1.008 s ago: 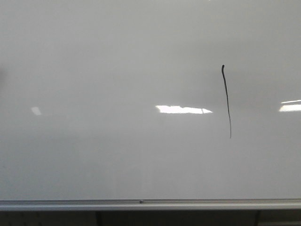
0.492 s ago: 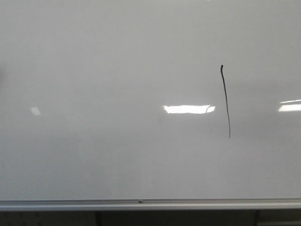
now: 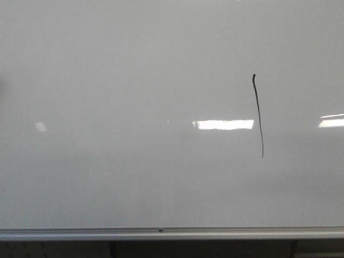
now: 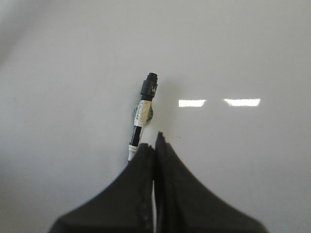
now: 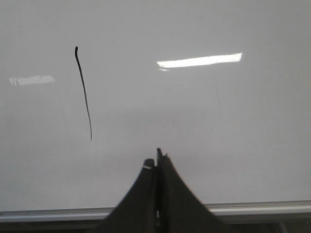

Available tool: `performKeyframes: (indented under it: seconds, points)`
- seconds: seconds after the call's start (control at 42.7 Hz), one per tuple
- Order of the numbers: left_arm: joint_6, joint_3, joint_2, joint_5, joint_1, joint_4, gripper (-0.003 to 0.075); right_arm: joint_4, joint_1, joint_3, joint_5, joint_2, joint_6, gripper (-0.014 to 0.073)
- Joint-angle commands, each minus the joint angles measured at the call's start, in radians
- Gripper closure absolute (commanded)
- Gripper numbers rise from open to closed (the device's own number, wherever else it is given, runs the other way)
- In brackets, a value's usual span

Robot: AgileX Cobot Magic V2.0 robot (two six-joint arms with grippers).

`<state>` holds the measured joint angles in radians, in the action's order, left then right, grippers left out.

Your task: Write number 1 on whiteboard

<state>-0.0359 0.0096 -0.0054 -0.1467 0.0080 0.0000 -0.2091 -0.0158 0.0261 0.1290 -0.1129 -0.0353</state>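
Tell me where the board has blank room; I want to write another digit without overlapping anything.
The whiteboard is bare across everything left of the number 1, down to the bottom rail. A narrower blank strip lies between the stroke and the view's right edge. Only the stroke itself is taken.

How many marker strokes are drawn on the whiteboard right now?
1. The number 1 stands right of centre on the whiteboard, in front view. Nothing else is drawn in the visible area.
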Motion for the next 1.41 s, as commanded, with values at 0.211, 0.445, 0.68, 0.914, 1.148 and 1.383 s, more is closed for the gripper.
performKeyframes:
  seconds: [0.211,0.445,0.68,0.914,1.148,1.383]
  points:
    - [0.009,0.022,-0.018,0.084,-0.005,0.0,0.0741,0.042,0.006,-0.021,0.04,0.139,-0.001,0.0654]
    - [0.009,0.022,-0.016,0.084,-0.005,0.0,0.0741,0.042,0.006,-0.021,0.046,0.141,-0.001,0.0654]
    - [0.009,0.022,-0.016,0.084,-0.005,0.0,0.0741,0.042,0.006,-0.021,0.046,0.141,-0.001,0.0654]
    - [0.009,0.022,-0.016,0.084,-0.005,0.0,0.0741,0.042,0.006,-0.021,0.046,0.141,-0.001,0.0654]
    - [0.009,0.022,-0.016,0.084,-0.005,0.0,0.0741,0.042,0.006,-0.021,0.046,0.141,-0.001,0.0654]
    - [0.009,0.022,-0.016,0.084,-0.005,0.0,0.0741,0.042,0.006,-0.021,0.046,0.141,-0.001,0.0654]
